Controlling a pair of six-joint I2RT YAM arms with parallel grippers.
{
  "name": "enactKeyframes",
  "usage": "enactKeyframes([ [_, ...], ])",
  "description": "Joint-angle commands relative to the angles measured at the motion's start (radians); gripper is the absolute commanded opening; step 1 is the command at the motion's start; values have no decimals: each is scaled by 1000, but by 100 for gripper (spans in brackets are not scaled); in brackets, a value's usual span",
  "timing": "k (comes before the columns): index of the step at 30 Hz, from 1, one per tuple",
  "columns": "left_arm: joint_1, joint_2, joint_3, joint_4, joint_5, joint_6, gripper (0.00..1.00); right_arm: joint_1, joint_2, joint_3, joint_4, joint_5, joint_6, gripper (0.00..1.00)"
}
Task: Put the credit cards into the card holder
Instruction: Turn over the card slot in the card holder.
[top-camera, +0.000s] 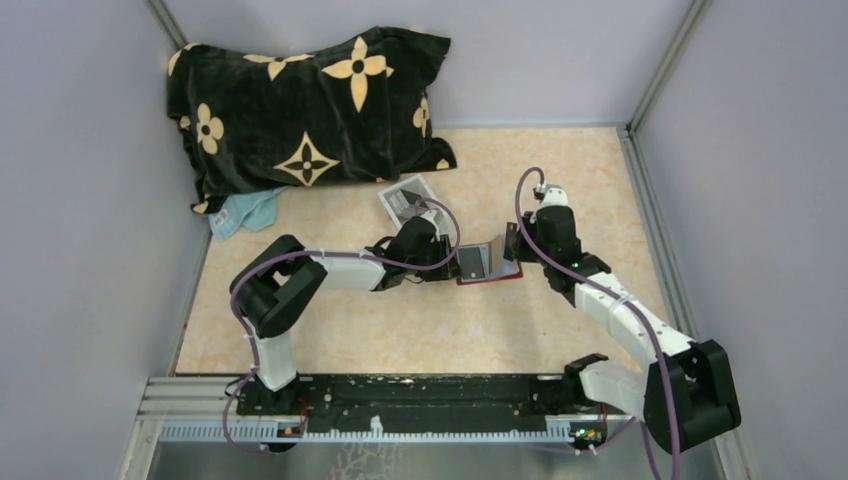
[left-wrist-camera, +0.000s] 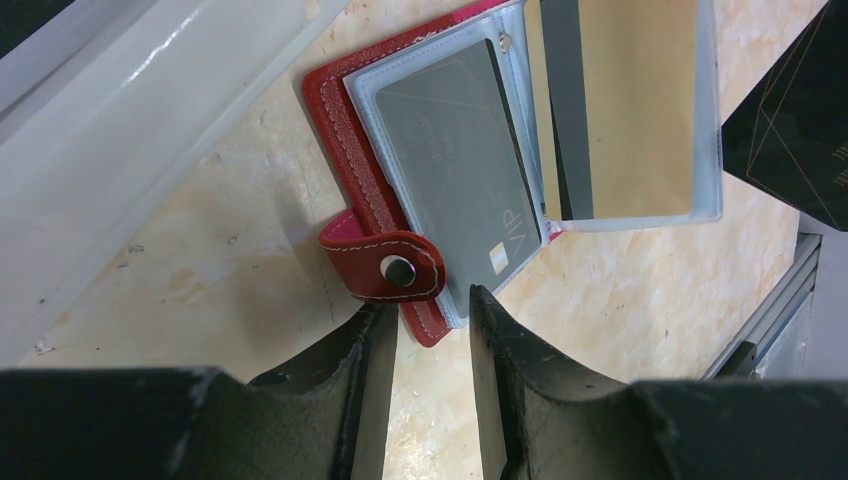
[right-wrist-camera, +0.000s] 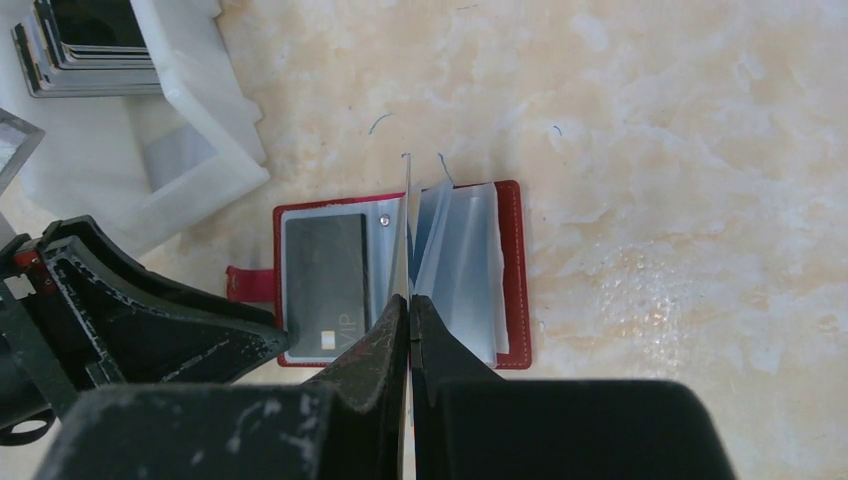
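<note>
The only writing that can be read is "VIP", printed on a grey card (left-wrist-camera: 455, 170) that sits in a clear pocket on the left page of the holder (left-wrist-camera: 335, 115). At the right edge of the left wrist view there is a black card (left-wrist-camera: 790, 120) with thin gold lines. Its small lettering is too fine to read.

The red holder lies open on the marbled table (right-wrist-camera: 650, 150), mid-table between the two arms, with its snap tab (left-wrist-camera: 385, 265) folded out toward the left gripper (left-wrist-camera: 428, 305). That gripper's fingers stand partly spread and grasp nothing. The holder's near corner lies right at the gap between their tips, and I cannot tell whether they touch it. The right gripper (right-wrist-camera: 409, 300) comes down over the spine with its fingers pressed together, pinching the black card (left-wrist-camera: 708, 100), which appears edge-on in its own camera. A clear sleeve stands upright and holds a tan card (left-wrist-camera: 630, 110) with a dark stripe. More clear sleeves fan over the right page.

A white tray (right-wrist-camera: 215, 110) sits just beyond the holder, behind the left gripper, with a stack of cards (right-wrist-camera: 90, 50) in one compartment. At the far left a black pillow (top-camera: 300, 100) with tan flowers rests on a blue cloth (top-camera: 240, 212), well apart from the holder.
</note>
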Motion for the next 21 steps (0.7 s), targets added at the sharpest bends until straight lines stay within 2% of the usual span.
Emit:
enactKeyframes([
  [1,-6,47,-2,-80,-31,33,40,20,-8,53,30,-19,14,0],
  [21,-6,34,-18,-108,-56,41,40,141,120,68,104,-15,50,0],
])
